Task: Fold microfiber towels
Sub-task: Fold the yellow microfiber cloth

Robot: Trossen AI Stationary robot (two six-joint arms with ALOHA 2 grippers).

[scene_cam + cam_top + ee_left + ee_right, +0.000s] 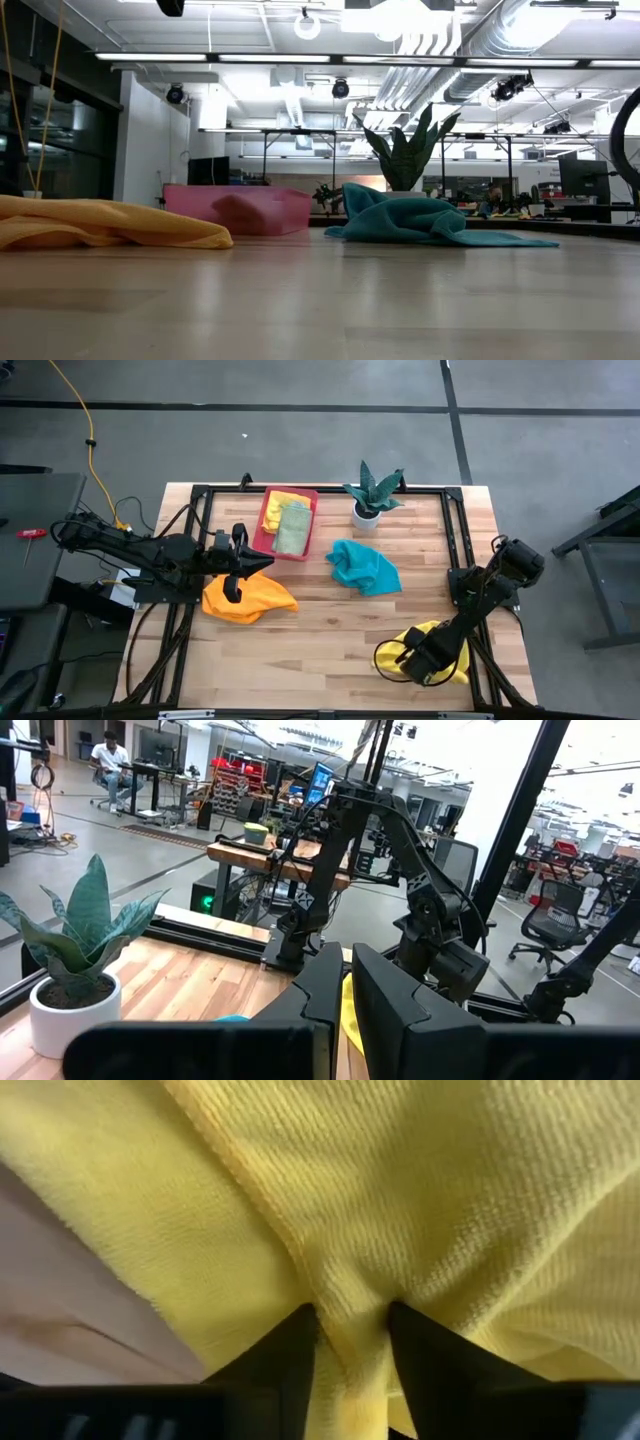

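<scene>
A crumpled yellow towel (424,632) lies on the wooden table (330,650) near its front right corner. My right gripper (408,657) points down onto it and is closing on a ridge of the cloth (350,1320). An orange towel (250,598) lies bunched at the left, and my left gripper (265,563) hangs level above it, shut and holding nothing. A teal towel (362,567) lies crumpled in the middle. A yellow towel (283,505) and a light green one (293,528) lie folded in the pink tray (262,532). My right gripper is closing on a raised fold of the yellow towel (348,1285) between its two fingers (290,1350). It comes from above, pointing steeply down. The cloth bunches into a ridge between the fingertips, and the rest of the towel lies slack on the table.
A potted plant (372,495) stands at the far edge, right of the pink tray. Black frame rails (455,530) run along the table's sides. Bare wood lies between the orange towel and the yellow one near the front edge.
</scene>
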